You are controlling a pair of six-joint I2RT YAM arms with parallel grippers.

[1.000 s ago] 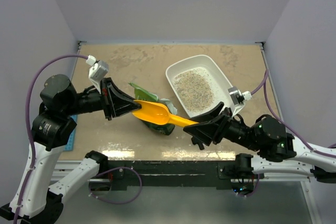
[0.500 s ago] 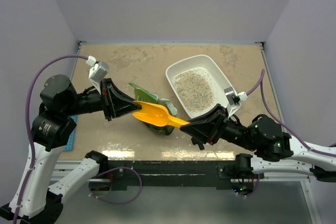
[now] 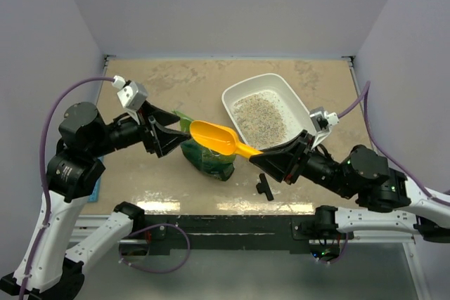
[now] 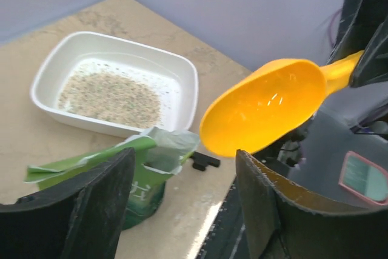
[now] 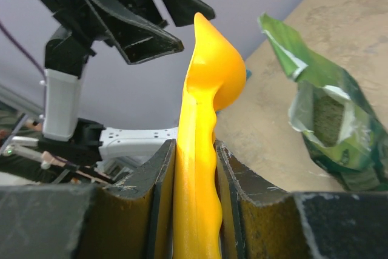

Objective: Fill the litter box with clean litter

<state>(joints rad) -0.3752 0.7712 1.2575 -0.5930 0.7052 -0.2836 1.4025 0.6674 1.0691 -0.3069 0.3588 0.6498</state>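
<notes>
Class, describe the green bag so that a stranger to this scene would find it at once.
Start at the tan table and find the white litter box at its right. Just left of it, nearer the front, sits the bag: the only crinkled green thing, open-topped.

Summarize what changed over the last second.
The left gripper opened and let go of the yellow scoop. The right gripper closed on its handle and now holds it alone, shifted slightly toward the litter box. The green bag, box and clean litter stayed put.
</notes>
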